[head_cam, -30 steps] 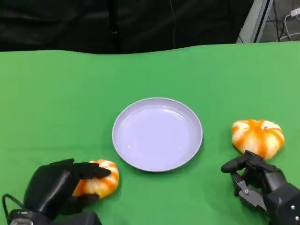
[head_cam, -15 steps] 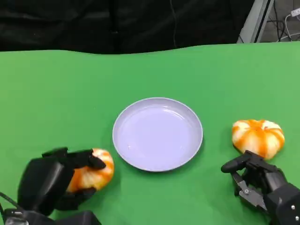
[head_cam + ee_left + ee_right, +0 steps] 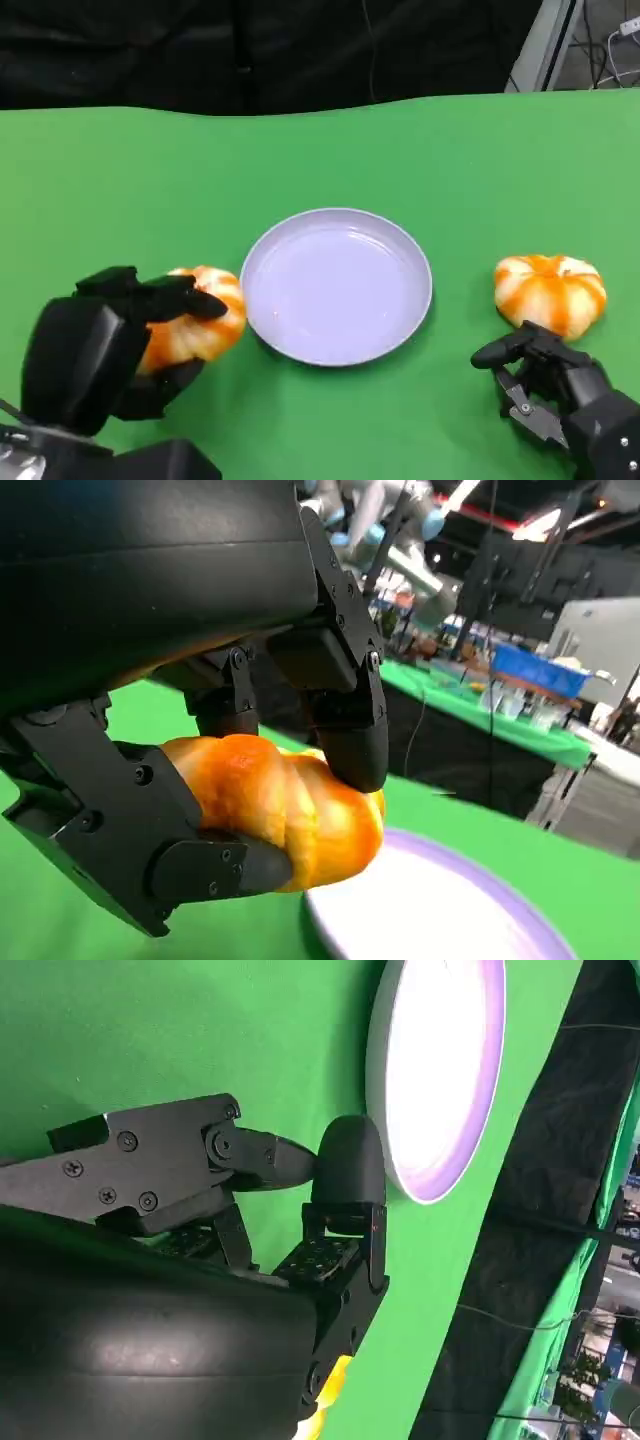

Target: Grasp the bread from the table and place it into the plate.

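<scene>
Left hand (image 3: 95,355) grips bread (image 3: 195,325) beside plate (image 3: 336,286) | wrist view: fingers (image 3: 345,715) clamp it | right hand (image 3: 555,390) empty, shut

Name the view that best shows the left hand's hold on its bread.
Left wrist view: fingers wrap the bread above and below, close up. Head view shows the left hand holding it beside the plate.

The table (image 3: 330,150) is covered in green cloth. A round lavender plate (image 3: 336,286) lies near its centre. An orange-and-white bun (image 3: 551,292) lies on the cloth, well apart from the plate, toward the right.
</scene>
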You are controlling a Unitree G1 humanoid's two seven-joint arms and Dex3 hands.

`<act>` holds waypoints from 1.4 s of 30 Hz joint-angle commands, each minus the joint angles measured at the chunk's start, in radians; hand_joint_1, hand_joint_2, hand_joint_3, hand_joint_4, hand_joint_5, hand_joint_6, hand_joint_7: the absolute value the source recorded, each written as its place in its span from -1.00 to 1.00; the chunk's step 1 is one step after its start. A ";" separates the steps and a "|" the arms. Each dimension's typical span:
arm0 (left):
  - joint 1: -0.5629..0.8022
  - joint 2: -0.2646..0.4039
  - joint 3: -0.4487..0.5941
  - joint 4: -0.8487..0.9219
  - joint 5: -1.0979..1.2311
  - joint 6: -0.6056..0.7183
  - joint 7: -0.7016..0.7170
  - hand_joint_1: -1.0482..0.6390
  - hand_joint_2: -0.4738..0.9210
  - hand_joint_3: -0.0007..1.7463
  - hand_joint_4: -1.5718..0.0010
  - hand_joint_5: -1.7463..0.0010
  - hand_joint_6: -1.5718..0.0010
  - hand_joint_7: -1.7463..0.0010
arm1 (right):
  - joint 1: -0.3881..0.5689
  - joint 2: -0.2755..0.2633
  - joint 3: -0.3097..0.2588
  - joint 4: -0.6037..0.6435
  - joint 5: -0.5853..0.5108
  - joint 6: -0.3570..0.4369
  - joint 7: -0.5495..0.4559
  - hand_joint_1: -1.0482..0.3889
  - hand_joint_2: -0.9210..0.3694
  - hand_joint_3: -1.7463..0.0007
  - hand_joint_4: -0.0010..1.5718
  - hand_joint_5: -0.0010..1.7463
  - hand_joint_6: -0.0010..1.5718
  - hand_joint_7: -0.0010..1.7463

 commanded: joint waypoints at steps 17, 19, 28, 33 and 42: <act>-0.162 -0.035 -0.057 0.180 0.022 -0.133 0.043 0.12 0.34 0.19 -0.25 -0.64 -0.34 -0.02 | 0.007 -0.003 0.007 0.011 -0.005 0.020 -0.015 0.05 -1.00 0.51 -0.14 1.00 -0.05 0.35; -0.192 -0.046 -0.070 0.208 0.024 -0.139 0.044 0.12 0.37 0.15 -0.21 -0.69 -0.31 -0.06 | 0.007 -0.004 0.008 0.011 -0.007 0.018 -0.017 0.04 -1.00 0.51 -0.14 1.00 -0.05 0.35; -0.297 -0.092 -0.124 0.314 0.037 -0.142 0.049 0.14 0.43 0.14 -0.09 -0.91 -0.17 -0.32 | 0.012 -0.002 0.014 0.007 -0.013 0.011 -0.023 0.04 -1.00 0.51 -0.15 1.00 -0.05 0.36; -0.344 -0.110 -0.151 0.374 0.032 -0.159 0.047 0.17 0.40 0.16 -0.10 -0.88 -0.17 -0.31 | 0.018 0.000 0.019 0.001 -0.014 0.014 -0.029 0.03 -1.00 0.52 -0.15 1.00 -0.06 0.36; -0.465 -0.134 -0.226 0.554 0.063 -0.206 0.067 0.14 0.47 0.05 0.04 -1.00 0.00 -0.56 | 0.028 0.002 0.031 -0.024 -0.018 0.035 -0.037 0.03 -1.00 0.52 -0.16 1.00 -0.06 0.36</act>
